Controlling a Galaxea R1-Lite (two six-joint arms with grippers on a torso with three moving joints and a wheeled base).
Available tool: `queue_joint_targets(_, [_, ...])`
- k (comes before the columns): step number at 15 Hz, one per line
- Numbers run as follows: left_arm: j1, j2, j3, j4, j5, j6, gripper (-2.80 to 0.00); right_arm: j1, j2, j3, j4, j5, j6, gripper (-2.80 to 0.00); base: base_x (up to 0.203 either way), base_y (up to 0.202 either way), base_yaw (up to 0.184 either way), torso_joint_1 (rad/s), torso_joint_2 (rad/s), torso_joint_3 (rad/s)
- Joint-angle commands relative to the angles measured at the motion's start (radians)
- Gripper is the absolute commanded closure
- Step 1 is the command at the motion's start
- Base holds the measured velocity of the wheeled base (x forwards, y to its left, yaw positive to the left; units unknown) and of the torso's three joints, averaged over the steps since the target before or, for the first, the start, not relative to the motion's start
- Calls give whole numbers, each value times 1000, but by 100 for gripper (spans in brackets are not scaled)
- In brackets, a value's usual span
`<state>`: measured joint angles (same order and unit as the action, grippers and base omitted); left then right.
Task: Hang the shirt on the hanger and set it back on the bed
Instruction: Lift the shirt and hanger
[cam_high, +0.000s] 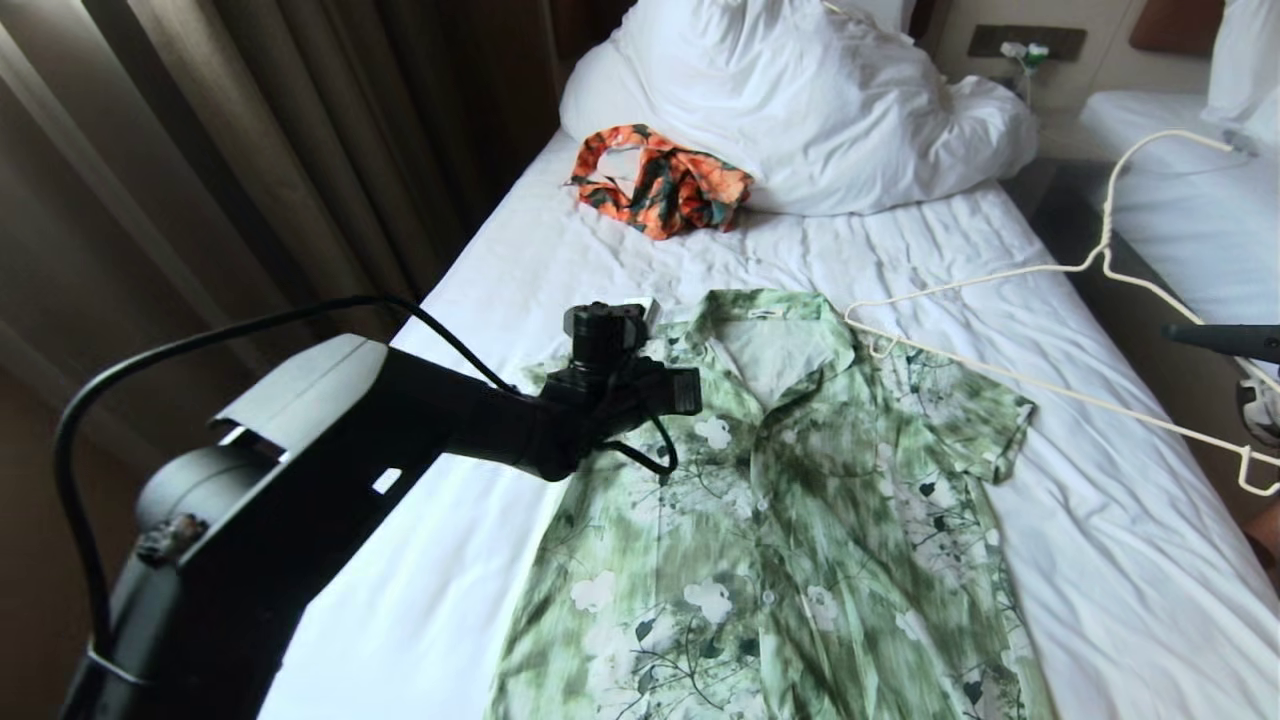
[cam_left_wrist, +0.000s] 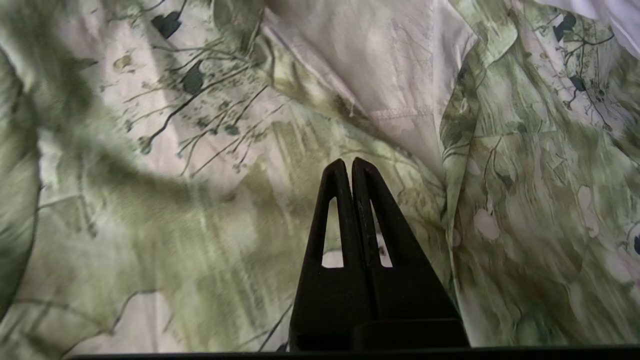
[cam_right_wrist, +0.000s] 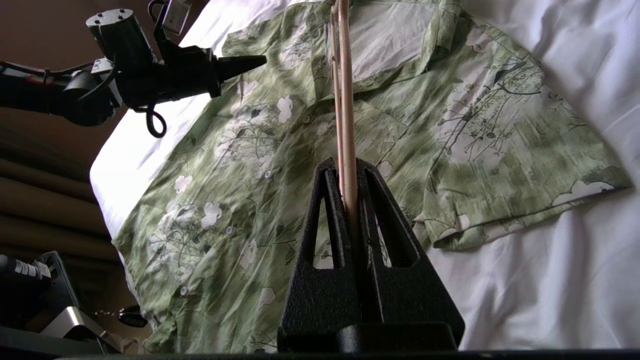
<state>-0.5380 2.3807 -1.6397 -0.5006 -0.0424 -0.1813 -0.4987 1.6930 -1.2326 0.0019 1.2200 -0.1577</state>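
While flat on the bed (cam_high: 480, 560), shirt (cam_high: 800, 520) beneath closed left claw (cam_left_wrist: 348, 162).

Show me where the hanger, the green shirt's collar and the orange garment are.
hanger (cam_high: 1050, 268): head view, upper wire above the bed's right side.
shirt (cam_high: 775, 310): head view, back of the collar.
orange garment (cam_high: 665, 185): head view, middle of the crumpled heap by the pillow.

Soft daylight whitens the bed (cam_high: 560, 270) and pillows (cam_high: 800, 100), while the curtains (cam_high: 200, 150) at the head view's left stay dim. The shirt (cam_high: 790, 520) shows clearly in the right wrist view, but the left wrist close-up is shadowed and soft throughout.
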Motion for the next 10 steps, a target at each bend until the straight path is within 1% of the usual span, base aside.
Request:
queue_joint_targets(1, [-27, 77, -77, -4, 37, 0, 0, -3, 5, -1, 0, 7, -2, 0, 0, 0, 0, 0, 0, 0])
queue_joint_targets(4, [-53, 164, -230, 17, 112, 1, 0, -4, -9, 5, 0, 7, -2, 0, 0, 0, 0, 0, 0, 0])
queue_joint_targets(5, [-60, 203, -290, 38, 142, 4, -280, -7, -13, 11, 0, 7, -2, 0, 0, 0, 0, 0, 0, 0])
queue_joint_targets(6, [-68, 232, -316, 57, 166, 11, -280, -9, -19, 16, 0, 7, -2, 0, 0, 0, 0, 0, 0, 0])
queue_joint_targets(7, [-73, 247, -316, 59, 171, 25, -280, -12, -24, 20, 0, 7, -2, 0, 0, 0, 0, 0, 0, 0])
queue_joint_targets(8, [-74, 261, -316, 50, 171, 50, -280, -12, -26, 22, 0, 7, -2, 0, 0, 0, 0, 0, 0, 0])
queue_joint_targets(10, [-74, 279, -317, 7, 173, 60, -280, -14, -30, 23, 0, 7, -2, 0, 0, 0, 0, 0, 0, 0])
